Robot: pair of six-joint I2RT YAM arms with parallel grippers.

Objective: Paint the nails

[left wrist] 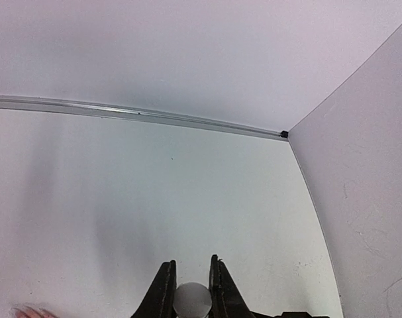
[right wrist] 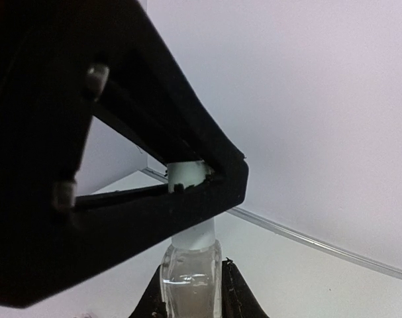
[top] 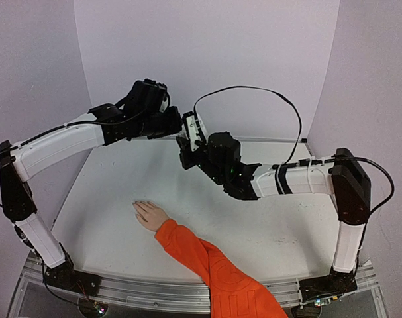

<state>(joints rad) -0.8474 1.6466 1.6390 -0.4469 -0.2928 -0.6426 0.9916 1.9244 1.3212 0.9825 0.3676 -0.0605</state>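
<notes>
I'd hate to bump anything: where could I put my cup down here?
Bare table right of the orange sleeve, up to the right arm; also left of the hand. Crowded: back middle, where the left gripper and right gripper clamp a small bottle.

Table (top: 287, 218): white matte top, faintly scuffed, filling the middle of the top view. Pale lilac panels (top: 207, 53) close it in at the rear and both sides. A metal rail (top: 187, 291) runs along the bottom edge of the frame.

Lying on it: one small pale hand (top: 150, 214), flat, lower left of centre, fingers toward the upper left. Its orange sleeve (top: 207, 262) runs off the bottom edge.
</notes>
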